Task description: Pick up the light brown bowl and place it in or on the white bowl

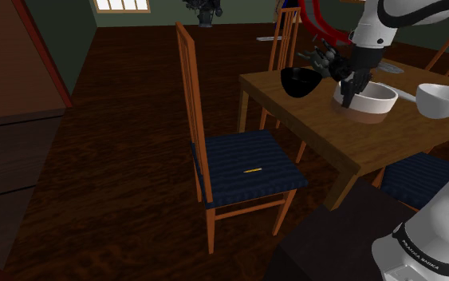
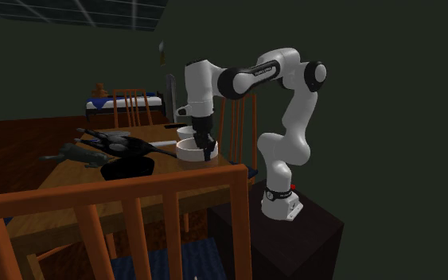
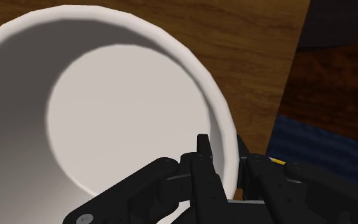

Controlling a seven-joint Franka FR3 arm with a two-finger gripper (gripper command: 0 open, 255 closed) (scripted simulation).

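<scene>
Small lettering on the arm (image 1: 422,243) near its base is staying too tiny to read. The white bowl (image 1: 446,100) is being cut off at the shoulder view's right border. Bending down from above, the gripper (image 3: 225,153) is pinching the rim of the light brown bowl (image 1: 372,104), one finger inside, the bowl sitting back from the table (image 1: 350,156) edge by the chair (image 1: 246,164)
</scene>
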